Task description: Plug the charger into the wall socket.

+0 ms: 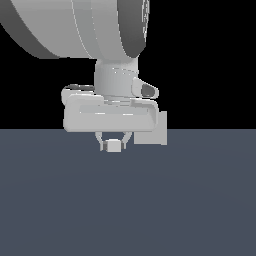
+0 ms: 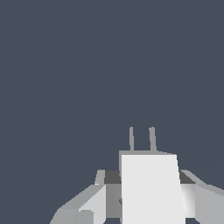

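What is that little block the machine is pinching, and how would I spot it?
Start at the big pale robot arm and follow it down to its gripper. Between the fingers sits the charger, a small white cube. Unlike the larger flat wall socket behind, it has two thin prongs.

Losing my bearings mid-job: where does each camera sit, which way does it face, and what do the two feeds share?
Exterior view: low, off the arm, facing the gripper head-on; the arm's wrist and hand fill the top, and the wall socket peeks out behind at the exterior view's right.
Wrist view: on the wrist, looking along the fingers at the grey floor; the socket is absent.
Shared: the charger between the fingers; its prongs show only here.
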Tool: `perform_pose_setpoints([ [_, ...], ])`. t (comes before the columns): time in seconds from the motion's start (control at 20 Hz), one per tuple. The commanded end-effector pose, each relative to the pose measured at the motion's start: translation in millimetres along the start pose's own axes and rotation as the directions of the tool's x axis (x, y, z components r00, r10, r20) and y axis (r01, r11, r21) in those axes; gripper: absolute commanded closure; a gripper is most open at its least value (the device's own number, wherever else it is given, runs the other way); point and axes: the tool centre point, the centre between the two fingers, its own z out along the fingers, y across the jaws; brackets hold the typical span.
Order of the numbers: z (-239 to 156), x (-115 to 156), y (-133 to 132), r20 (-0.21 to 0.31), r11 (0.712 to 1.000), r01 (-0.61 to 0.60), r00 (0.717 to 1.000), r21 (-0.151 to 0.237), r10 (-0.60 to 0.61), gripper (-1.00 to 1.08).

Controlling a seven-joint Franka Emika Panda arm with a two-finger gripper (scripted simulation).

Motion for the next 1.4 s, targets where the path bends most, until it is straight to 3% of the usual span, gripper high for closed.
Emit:
perform_pose_setpoints([
  [0.0, -4.8, 5.3, 11.4, -0.002, 0.997, -0.074, 0.997, -0.020, 0.074, 1.08],
  [0.3, -16.3, 13.3, 38.9, -0.009, 0.968, -0.242, 0.970, -0.065, 0.242, 1.08],
  [0.7, -30.4, 15.6, 70.9, -0.024, 0.899, -0.423, 0.906, -0.114, 0.423, 1.08],
  [1.05, -37.8, 13.4, 86.9, -0.033, 0.850, -0.509, 0.860, -0.138, 0.509, 1.08],
  [1.35, -39.8, 12.1, 91.4, -0.036, 0.834, -0.532, 0.845, -0.145, 0.533, 1.08],
])
